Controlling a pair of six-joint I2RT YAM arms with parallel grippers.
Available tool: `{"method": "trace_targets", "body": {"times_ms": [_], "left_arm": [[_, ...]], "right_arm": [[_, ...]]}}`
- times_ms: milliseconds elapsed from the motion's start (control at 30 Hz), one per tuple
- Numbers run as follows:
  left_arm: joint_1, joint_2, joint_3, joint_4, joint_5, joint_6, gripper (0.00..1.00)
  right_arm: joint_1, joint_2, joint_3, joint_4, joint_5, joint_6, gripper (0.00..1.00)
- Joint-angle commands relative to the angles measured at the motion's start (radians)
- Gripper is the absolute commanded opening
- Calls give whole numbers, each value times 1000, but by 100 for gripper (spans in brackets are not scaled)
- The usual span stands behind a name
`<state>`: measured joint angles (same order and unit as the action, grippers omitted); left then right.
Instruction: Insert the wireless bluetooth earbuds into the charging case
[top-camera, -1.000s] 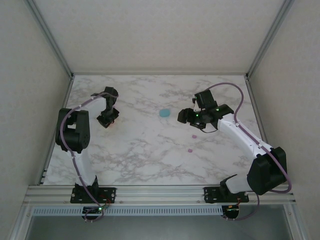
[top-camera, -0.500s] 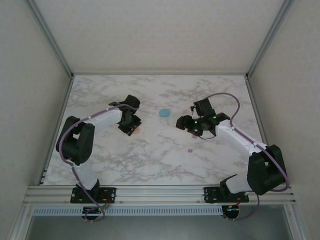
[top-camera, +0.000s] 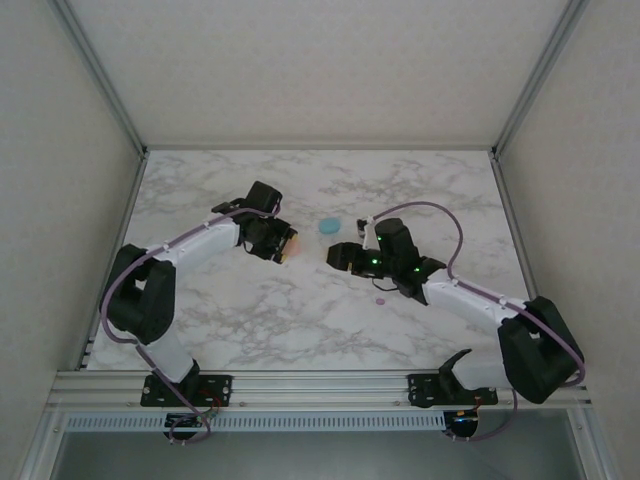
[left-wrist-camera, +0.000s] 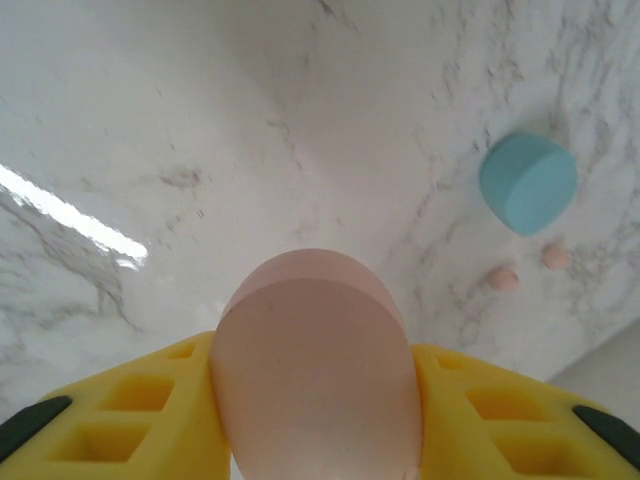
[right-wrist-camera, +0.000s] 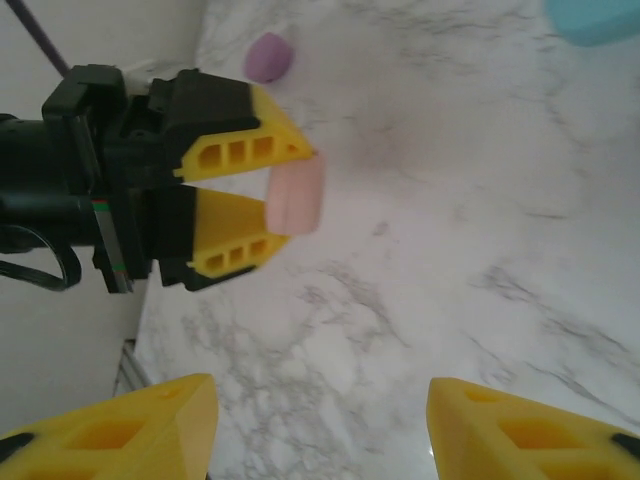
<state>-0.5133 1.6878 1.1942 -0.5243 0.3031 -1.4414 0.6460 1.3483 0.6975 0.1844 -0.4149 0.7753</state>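
Bright, even light; soft glare streak

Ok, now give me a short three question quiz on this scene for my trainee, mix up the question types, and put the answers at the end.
1. True or false: the right hand is open and holds nothing.
2. What is clamped in the left hand? a) a white cup b) the peach case c) a blue pen
3. Fill in: in the left wrist view, ___ tiny peach earbuds lie on the table near the teal case.

Key: 1 true. 2 b. 3 two.
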Motion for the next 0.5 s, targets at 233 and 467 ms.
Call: {"method": "trace_targets", "body": {"times_ms": [233,467], "left_arm": [[-21,-78,3,24,48,-76,43],[-22,-90,2,38,57,-89,43]], "right_arm": [[30,169,138,141,-64,70,58],[53,258,218,135,-88,63,58]]}}
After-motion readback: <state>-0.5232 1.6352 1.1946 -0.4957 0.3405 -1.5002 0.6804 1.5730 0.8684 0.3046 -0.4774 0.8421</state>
